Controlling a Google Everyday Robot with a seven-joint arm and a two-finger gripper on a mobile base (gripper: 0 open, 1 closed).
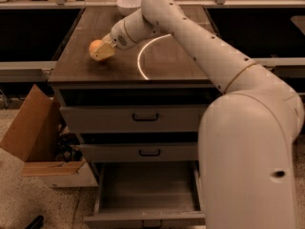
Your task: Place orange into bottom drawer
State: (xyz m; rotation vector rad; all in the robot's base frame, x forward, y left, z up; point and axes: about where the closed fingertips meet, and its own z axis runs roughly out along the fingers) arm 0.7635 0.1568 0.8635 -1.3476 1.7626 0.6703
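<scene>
The orange [95, 45] is at the left part of the cabinet top [162, 66]. My gripper [103, 52] reaches in from the right and is shut on the orange, its yellowish fingers [106, 54] covering the fruit's lower right side. The orange sits just above the wood surface. The bottom drawer [147, 192] is pulled open at the foot of the cabinet, showing a bare flat floor. My arm sweeps from the lower right up over the cabinet.
A white bowl [128, 5] stands at the back of the cabinet top. The two upper drawers [145, 117] [148, 152] are closed. An open cardboard box [35, 137] stands on the floor left of the cabinet. My own arm fills the right side.
</scene>
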